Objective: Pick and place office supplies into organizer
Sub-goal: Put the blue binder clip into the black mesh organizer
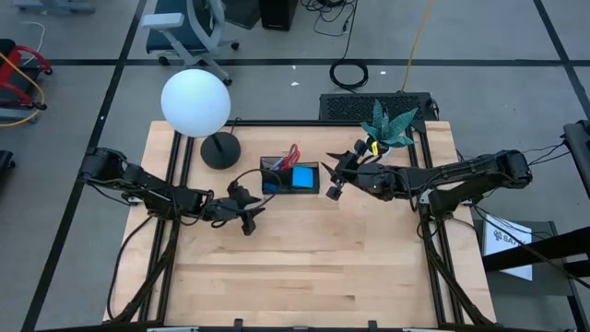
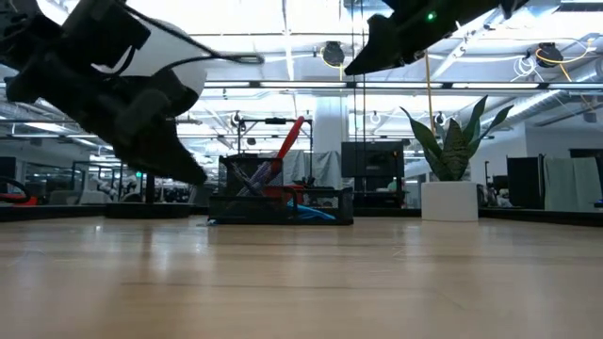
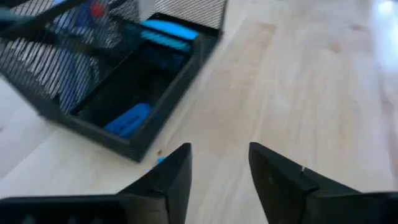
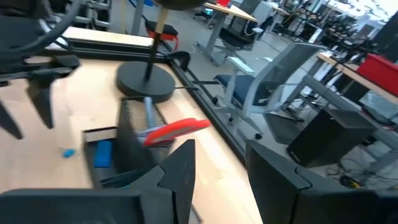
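I count one organizer (image 1: 289,176) on the table (image 1: 304,267), a small black mesh tray set just short of the table's far edge, near the middle of that edge. Its taller section holds one pair of red-handled scissors (image 1: 293,153) standing tilted with the handles up, plus some thin pens (image 2: 252,179) I can't count reliably. The lower section holds one bright blue note pad (image 1: 302,177), and the left wrist view shows a second, darker blue piece (image 3: 127,119) lying in the near compartment. One tiny blue eraser (image 3: 160,160) lies on the bare wood just outside the organizer's near wall.

I have two grippers in play. The left gripper (image 1: 247,214) hovers low over the table just beside the organizer's near left corner, its fingers (image 3: 171,177) spread apart and holding nothing. The right gripper (image 1: 334,177) hangs higher, just beside the organizer's right end, fingers also parted and empty.

Behind the organizer stand one round black lamp base (image 1: 219,150) under one white globe (image 1: 195,102), and one potted plant (image 1: 387,126) at the far right corner. The whole near half of the table is open wood, all the way to the near edge.
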You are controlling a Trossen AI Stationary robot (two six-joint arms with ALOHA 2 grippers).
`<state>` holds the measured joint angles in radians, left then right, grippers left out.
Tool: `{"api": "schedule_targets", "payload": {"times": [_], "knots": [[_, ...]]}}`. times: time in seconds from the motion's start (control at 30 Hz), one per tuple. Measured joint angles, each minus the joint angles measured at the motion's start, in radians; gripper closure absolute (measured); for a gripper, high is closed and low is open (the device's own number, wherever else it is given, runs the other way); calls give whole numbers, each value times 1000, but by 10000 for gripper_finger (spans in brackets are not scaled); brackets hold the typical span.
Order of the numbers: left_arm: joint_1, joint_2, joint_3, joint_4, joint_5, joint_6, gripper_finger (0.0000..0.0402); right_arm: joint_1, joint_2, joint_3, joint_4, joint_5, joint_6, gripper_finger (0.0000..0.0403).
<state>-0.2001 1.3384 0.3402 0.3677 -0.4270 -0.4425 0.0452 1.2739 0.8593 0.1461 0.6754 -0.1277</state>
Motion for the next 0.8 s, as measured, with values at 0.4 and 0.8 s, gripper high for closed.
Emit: {"api": "schedule_targets", "payload": {"times": [0.4,0.8], "knots": [[17,200,1,65,-75,-91,222,-107,0,-4,-3,0,-49,271],[50,357,35,196,-114,-75,222,-155,0,-39,7,-52,-46,271]]}}
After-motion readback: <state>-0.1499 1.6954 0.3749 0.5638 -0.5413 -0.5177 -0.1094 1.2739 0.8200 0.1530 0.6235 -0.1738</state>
